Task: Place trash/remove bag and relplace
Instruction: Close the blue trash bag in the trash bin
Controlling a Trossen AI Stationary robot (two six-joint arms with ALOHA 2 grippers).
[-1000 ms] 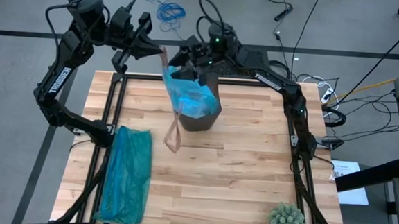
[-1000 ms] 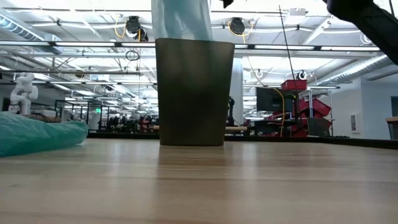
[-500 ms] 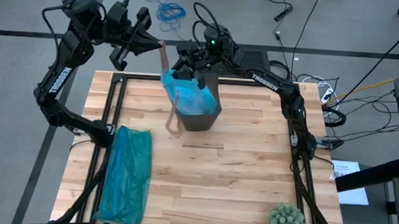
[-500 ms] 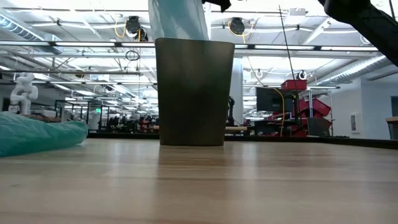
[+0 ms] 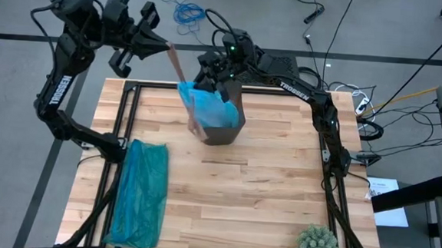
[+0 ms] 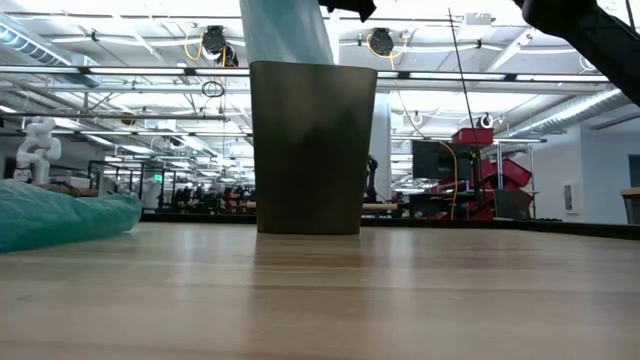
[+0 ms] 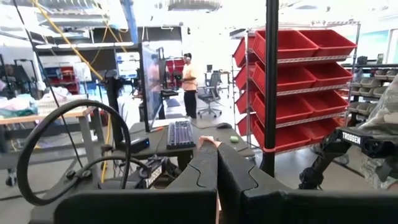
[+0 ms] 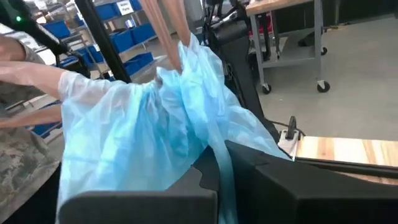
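We judge the task near halfway: the thin, crinkly pale sky-blue plastic bag point(image 5: 206, 108) is lifting out of the small dark bin point(image 5: 225, 124) by the wooden worktop's point(image 5: 262, 203) far edge. Our right gripper point(image 5: 212, 79) is clamped on the bag's gathered top; our left gripper point(image 5: 166, 47), beyond that edge, pinches its brownish drawstring point(image 5: 177, 64). Left to do: carry it clear and fit the darker teal-green plastic bag point(image 5: 140, 192) (near the left edge).
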